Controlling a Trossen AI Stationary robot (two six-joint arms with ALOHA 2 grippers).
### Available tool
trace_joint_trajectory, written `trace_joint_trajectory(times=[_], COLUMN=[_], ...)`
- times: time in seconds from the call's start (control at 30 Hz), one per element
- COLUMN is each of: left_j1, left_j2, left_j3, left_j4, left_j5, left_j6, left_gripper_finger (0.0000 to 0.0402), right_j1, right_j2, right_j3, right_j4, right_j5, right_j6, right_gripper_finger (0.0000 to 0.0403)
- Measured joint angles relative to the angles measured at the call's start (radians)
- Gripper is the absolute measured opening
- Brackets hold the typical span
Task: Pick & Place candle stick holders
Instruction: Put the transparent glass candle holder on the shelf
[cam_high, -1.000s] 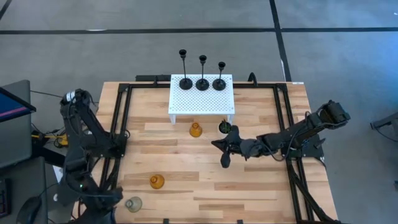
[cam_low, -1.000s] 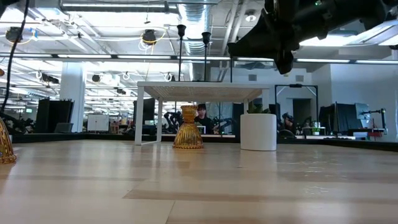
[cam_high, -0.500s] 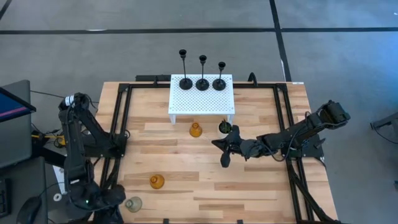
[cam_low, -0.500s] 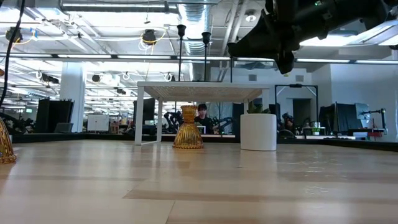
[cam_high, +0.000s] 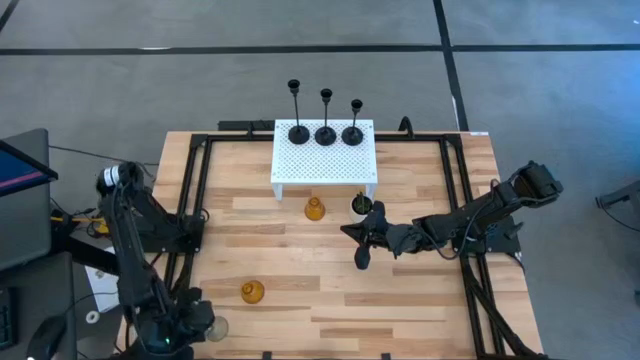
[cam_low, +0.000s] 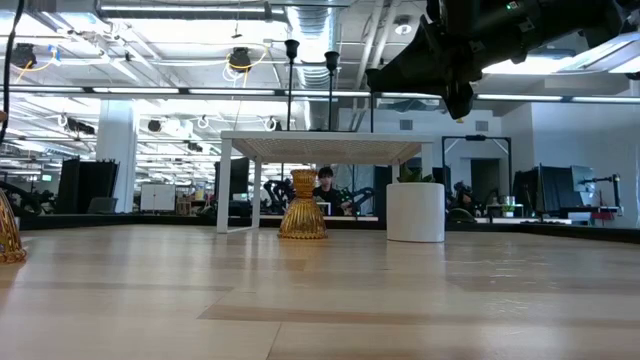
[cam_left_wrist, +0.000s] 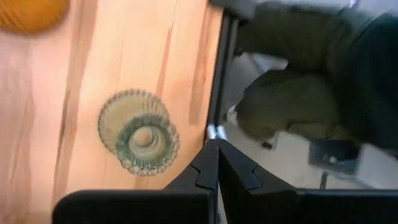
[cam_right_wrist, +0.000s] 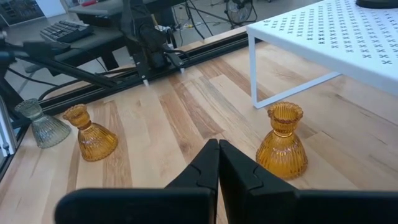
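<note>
the left gripper (cam_left_wrist: 216, 163) hangs at the near left corner of the table (cam_high: 400, 300), its fingers pressed tight together with nothing between them. just beside its tips, standing on the wood at the table's edge, is the pale grey glass holder (cam_left_wrist: 139, 132), seen from above in the left wrist view; the gripper is not touching it. a little further in from that gripper stands one amber glass holder (cam_high: 252, 292).

the right gripper (cam_high: 360, 249) hovers above the middle of the table, fingers also closed flat on nothing, raised clear of the wood as the low view shows. ahead of it and slightly to one side stands the second amber glass holder (cam_right_wrist: 282, 142), near the front leg of the white perforated shelf (cam_high: 325, 160). a small white pot with a green plant (cam_high: 362, 205) sits close to this gripper, near the shelf's other front leg.

beyond the right gripper, on top of the shelf, the three black thin-stemmed holders (cam_high: 325, 131) stand upright in a row, graded in height. a person shows far off in the room behind the table in the low view.
</note>
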Motion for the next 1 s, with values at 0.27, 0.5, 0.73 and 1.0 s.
trace_joint_trajectory(times=[0.27,0.5,0.73,1.0], left_j1=[0.000,0.000,0.000,0.020], left_j2=[0.109,0.154,0.228,0.251], left_j3=[-0.001,-0.001,-0.001,-0.006], left_j4=[0.022,0.041,0.037,-0.049], left_j5=[0.100,0.059,-0.015,-0.079], left_j6=[-0.023,-0.033,-0.038,-0.045], left_gripper_finger=[0.0003,0.0003,0.0003,0.0003], right_j1=[0.000,0.000,0.000,0.000], right_j2=[0.000,0.000,0.000,0.000], right_j3=[0.000,0.000,0.000,0.000], right_j4=[0.004,0.004,0.004,0.003], right_j5=[0.000,0.000,0.000,-0.004], right_j6=[0.006,0.008,0.005,-0.002], right_gripper_finger=[0.0000,0.0000,0.0000,0.0000])
